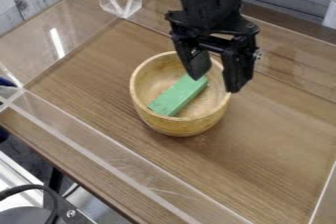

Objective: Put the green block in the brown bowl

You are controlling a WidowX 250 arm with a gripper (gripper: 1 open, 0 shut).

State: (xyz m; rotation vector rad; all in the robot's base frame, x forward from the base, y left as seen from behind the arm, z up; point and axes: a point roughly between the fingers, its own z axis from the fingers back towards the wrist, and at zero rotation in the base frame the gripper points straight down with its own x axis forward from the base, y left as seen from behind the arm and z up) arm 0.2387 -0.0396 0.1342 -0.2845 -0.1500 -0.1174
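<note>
Camera view, and there it is — the green block (179, 94) is down inside the brown bowl (156, 120), lying at a slant across the bottom, its far end reaching up toward the back of the wall! The gripper (215, 81) hangs just above the bowl's far side, fingers spread wide, nothing between them, and the block looks free of it. So the placing appears done, and what's wanted now is a clean exit.

Here's the danger, though: one finger overlaps the far rim in this view, and whether it touches, I can't tell. Swing sideways too soon and that finger could catch the wall, dragging the bowl over the wooden table (269, 159) or tipping it. Drop any lower and a fingertip might nudge the block's raised end, rolling or shifting it. Close up early and it could pinch the rim — then lifting takes the bowl along. Straight up first, jaws wide, looks the safe call!
</note>
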